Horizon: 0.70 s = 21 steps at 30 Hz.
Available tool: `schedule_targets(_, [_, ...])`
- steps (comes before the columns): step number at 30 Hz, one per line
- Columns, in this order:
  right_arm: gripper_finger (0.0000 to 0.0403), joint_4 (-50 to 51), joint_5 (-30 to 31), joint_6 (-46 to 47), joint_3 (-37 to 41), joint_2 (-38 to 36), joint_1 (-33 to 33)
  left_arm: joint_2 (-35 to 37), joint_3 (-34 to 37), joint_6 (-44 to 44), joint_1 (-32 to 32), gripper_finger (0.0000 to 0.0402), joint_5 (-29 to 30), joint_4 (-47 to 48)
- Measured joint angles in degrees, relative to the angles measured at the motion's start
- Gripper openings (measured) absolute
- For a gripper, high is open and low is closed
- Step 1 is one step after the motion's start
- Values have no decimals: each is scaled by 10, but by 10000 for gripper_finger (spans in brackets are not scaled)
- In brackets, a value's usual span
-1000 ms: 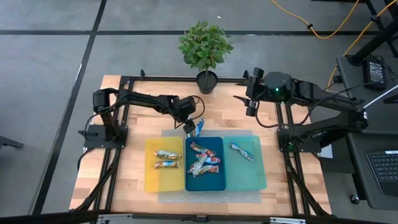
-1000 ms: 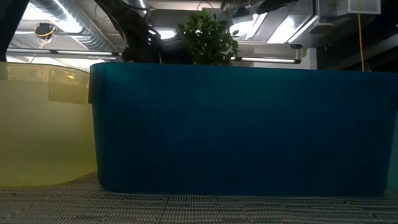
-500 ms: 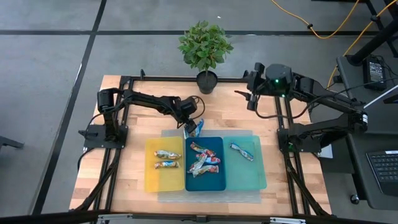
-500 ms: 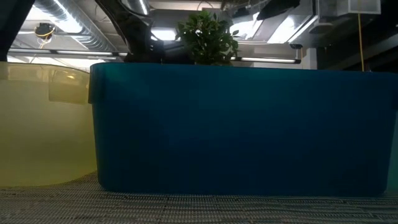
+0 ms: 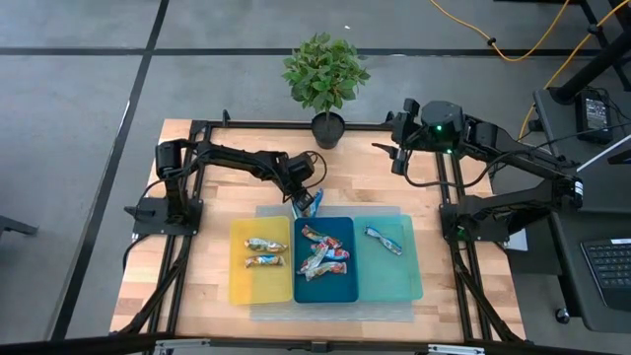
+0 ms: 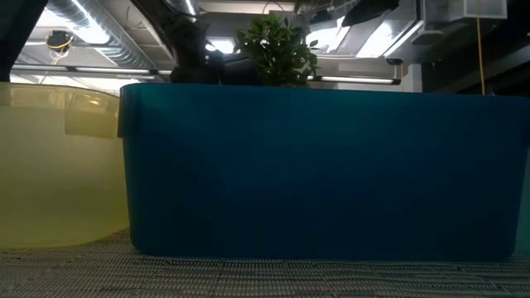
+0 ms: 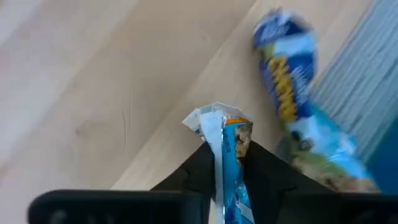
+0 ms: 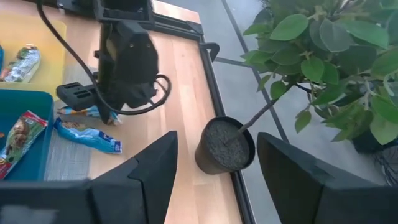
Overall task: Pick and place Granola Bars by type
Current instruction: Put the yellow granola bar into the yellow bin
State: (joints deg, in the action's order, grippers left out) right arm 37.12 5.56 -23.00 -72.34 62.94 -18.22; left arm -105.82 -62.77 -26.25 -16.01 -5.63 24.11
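a blue-wrapped granola bar (image 7: 225, 163) stands pinched between the two fingers of the left gripper (image 7: 225, 171), its crimped end poking out past the fingertips; the jaws are closed in tight on its wrapper. just ahead of that gripper and off to one side, a second blue bar (image 7: 297, 109) lies on the wood table (image 7: 93, 93), one end reaching onto the grey mat (image 7: 357, 87). from above, the left gripper (image 5: 300, 200) sits just beyond the far edge of the dark blue tray (image 5: 348, 292), at the corner nearest the yellow tray (image 5: 242, 286). the dark blue tray holds a heap of several bars (image 5: 323, 252), the yellow tray holds two bars (image 5: 264, 251), and the teal tray (image 5: 404, 281) holds one bar (image 5: 382, 240). the right gripper (image 5: 396, 158) hangs well apart from the trays, over the far side of the table beside the potted plant (image 5: 325, 81); its fingers (image 8: 155, 168) stand partly apart and hold nothing
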Motion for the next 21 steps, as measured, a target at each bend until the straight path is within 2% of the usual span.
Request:
schedule_targets(8, [222, 0, -13, 0, 0, 0, 0, 47, -86, 55, -16, 48, 16, 82])
schedule_targets(14, [222, 0, -13, -1, 0, 0, -1, 134, -139, 83, -30, 47, 19, 103])
schedule_targets(21, [222, -2, -13, -7, 0, 0, -2, 244, -151, 110, -28, 47, 68, 102])
